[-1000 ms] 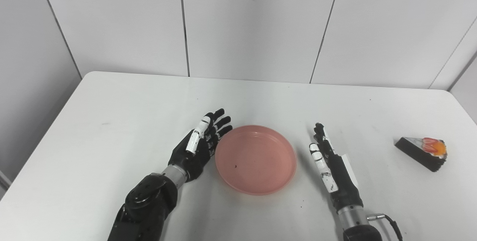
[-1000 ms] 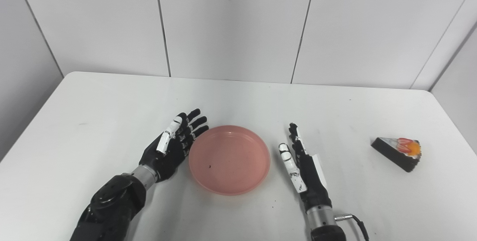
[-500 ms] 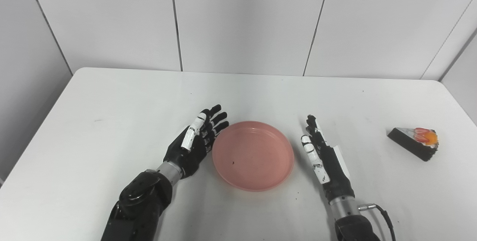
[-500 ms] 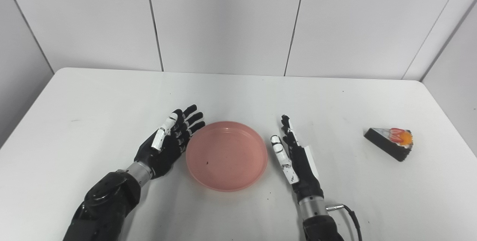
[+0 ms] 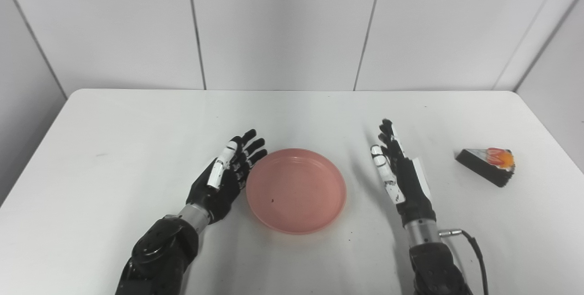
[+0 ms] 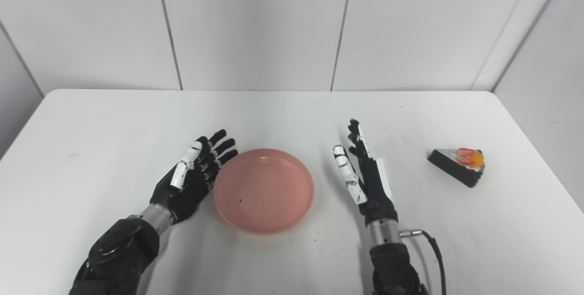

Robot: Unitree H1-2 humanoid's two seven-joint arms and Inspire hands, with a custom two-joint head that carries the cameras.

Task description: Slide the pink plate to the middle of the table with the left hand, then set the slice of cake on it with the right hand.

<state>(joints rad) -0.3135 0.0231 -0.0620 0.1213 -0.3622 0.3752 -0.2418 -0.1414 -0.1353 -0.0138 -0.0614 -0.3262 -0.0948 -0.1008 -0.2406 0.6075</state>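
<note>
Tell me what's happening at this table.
A humanoid robot is serving cake. The pink plate sits near the middle of the table, with the open left hand beside its left rim. The right hand is open and empty, between the plate and the cake, which lies untouched on the table off to the right.

1. Both arms were cut off by the near edge of the picture, so nothing above the left forearm (image 5: 159,254) and the right forearm (image 5: 433,267) showed.
2. The near edge of the table (image 5: 91,126) lay outside the frame.
3. The slice of cake (image 5: 487,166) at the far right was slightly blurred; its red and orange topping could not be identified.
4. A dark speck (image 5: 273,201) inside the pink plate (image 5: 296,222) was too small to identify.
5. Whether the left hand (image 5: 226,172) touched the plate's rim could not be told.
</note>
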